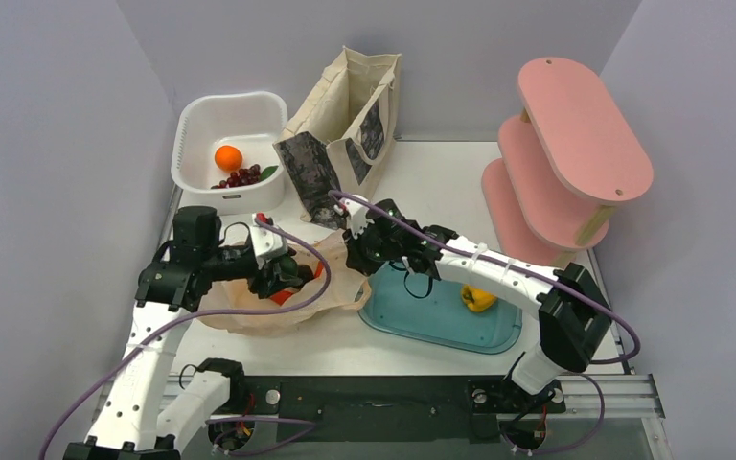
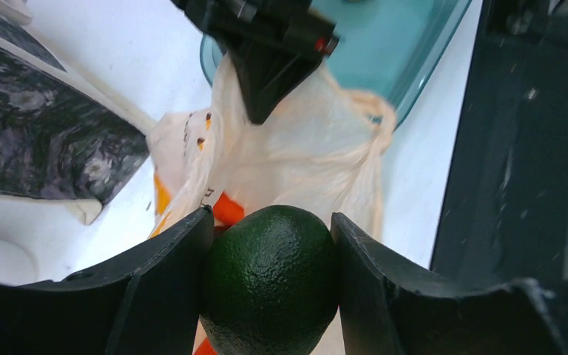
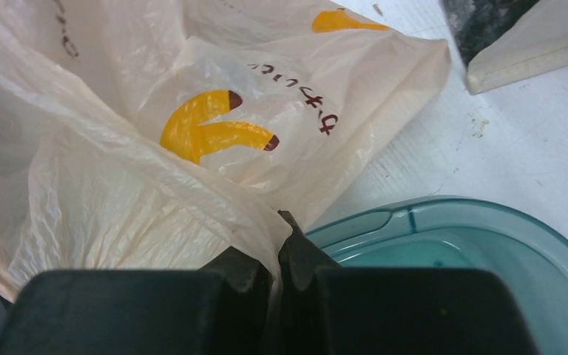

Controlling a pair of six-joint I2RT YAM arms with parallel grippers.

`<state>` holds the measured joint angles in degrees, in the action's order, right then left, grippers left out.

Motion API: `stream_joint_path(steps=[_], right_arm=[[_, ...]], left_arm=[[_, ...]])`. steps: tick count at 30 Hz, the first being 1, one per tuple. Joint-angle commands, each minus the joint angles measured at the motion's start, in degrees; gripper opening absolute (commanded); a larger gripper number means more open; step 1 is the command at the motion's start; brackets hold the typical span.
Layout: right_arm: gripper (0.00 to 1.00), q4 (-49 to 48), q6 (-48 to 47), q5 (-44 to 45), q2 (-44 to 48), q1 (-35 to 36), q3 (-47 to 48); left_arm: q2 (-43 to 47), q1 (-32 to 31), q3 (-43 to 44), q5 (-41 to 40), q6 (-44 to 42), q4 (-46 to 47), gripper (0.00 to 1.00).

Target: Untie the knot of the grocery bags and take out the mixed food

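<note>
Plastic bag (image 3: 118,185) gaping untied beside teal tray (image 3: 451,237) | left pincer (image 2: 271,218) pinching avocado (image 2: 270,285) at bag mouth | right pincer (image 3: 275,250) pinching bag edge | carrot (image 2: 227,209) waiting inside, likely coming next.

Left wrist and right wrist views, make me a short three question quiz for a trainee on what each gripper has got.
1. True or false: the left gripper is shut on the avocado.
2. What does the right gripper pinch? A the plastic bag; B a towel; C nothing.
3. Fill in: the yellow bell pepper lies in the ____ tray.
Key: 1 true; 2 A; 3 teal.
</note>
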<state>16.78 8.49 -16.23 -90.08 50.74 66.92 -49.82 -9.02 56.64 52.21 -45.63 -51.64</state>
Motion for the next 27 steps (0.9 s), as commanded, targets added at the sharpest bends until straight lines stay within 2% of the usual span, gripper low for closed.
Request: stream_joint_path(steps=[1,6,8,12,16,18,21,24,27], right_arm=[[0.0,-3.4,3.9,-1.8,-1.7,-2.6,4.3],[0.0,-3.8,3.4,-2.9,-2.0,-2.7,3.7],[0.0,-4.1,3.0,-2.9,-1.5,-2.5,2.4],[0.0,-4.7,2.8,-2.7,-0.3,-2.2,0.9],[0.0,-4.7,2.4,-2.6,0.1,-2.5,0.9],[0.0,-4.9,2.5,-2.7,0.1,-2.9,1.1],[0.0,-5.1,3.4,-4.1,-0.6,-3.9,1.9],[0.0,-5.3,4.4,-5.3,-2.4,-4.8,3.2],[0.0,-5.6,4.8,-5.9,-3.7,-5.2,4.8]], left_arm=[[1.5,-0.1,2.8,4.9,26.2,14.5,0.0],[-1.5,6.9,5.5,2.7,52.2,37.6,0.0],[-5.2,9.4,9.6,-1.3,56.2,40.0,0.0],[-11.8,13.2,17.0,-7.5,57.4,40.6,0.0],[-13.3,14.5,17.5,-0.1,57.4,44.6,0.0],[-11.0,13.4,14.1,3.7,56.8,48.2,0.0],[-7.5,9.0,9.7,6.8,51.5,47.8,0.0],[-3.7,1.5,7.4,2.5,47.9,45.3,0.0],[-3.5,1.1,6.0,-2.4,50.2,47.2,0.0]])
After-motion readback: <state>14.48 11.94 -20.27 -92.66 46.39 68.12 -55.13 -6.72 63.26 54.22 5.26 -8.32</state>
